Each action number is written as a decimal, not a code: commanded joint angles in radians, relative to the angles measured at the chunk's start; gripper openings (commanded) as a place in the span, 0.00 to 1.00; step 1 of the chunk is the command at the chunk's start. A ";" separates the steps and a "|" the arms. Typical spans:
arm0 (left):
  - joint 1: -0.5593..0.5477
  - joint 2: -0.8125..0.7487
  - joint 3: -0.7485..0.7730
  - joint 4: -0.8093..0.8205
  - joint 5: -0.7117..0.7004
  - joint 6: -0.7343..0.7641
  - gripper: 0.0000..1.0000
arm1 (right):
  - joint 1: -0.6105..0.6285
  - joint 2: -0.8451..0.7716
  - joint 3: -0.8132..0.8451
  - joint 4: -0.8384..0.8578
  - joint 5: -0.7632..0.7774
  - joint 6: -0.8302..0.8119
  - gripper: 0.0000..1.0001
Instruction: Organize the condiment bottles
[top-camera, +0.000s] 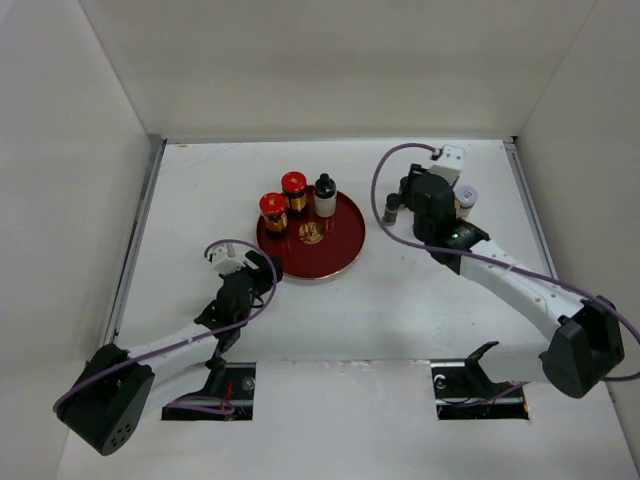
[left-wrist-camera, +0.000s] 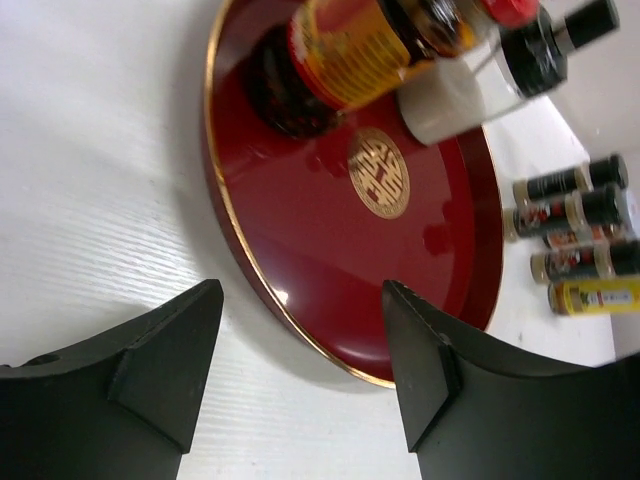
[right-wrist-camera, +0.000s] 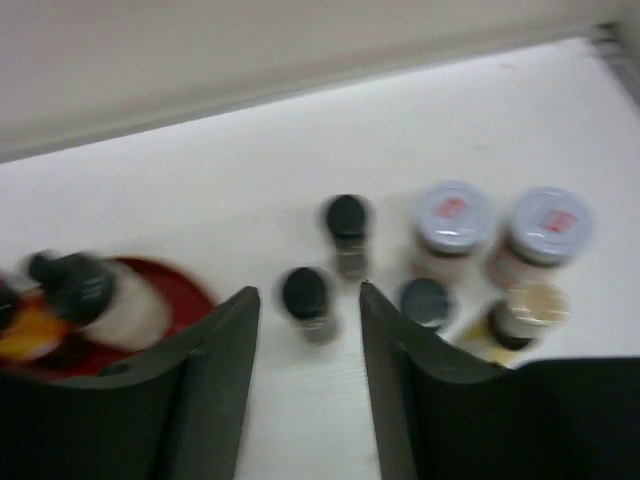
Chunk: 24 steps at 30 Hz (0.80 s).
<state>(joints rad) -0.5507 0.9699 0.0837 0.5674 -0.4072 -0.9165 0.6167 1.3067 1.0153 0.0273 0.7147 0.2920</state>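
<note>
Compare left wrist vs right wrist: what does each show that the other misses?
Left wrist only: the gold emblem at the centre of the red tray, and the tray's gold-edged near rim.

Right wrist only: two white-lidded jars seen from above.

Both: the tray, the white-bodied black-capped bottle standing on it (blurred in the right wrist view), and the slim black-capped bottles grouped on the table off the tray.

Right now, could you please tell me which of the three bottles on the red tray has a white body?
The black-capped bottle at the far edge of the tray, rightmost of the three; the other two are dark red-capped jars.
</note>
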 joint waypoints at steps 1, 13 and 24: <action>-0.024 0.007 0.033 0.088 0.002 0.048 0.63 | -0.091 -0.058 -0.044 -0.078 0.101 0.044 0.60; -0.073 0.038 0.045 0.103 -0.033 0.074 0.63 | -0.311 0.075 -0.034 -0.136 0.000 0.062 0.72; -0.077 0.064 0.050 0.107 -0.039 0.068 0.64 | -0.355 0.160 -0.029 -0.098 -0.083 0.076 0.61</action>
<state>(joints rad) -0.6231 1.0260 0.0937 0.6189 -0.4339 -0.8585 0.2729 1.4460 0.9558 -0.1143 0.6647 0.3523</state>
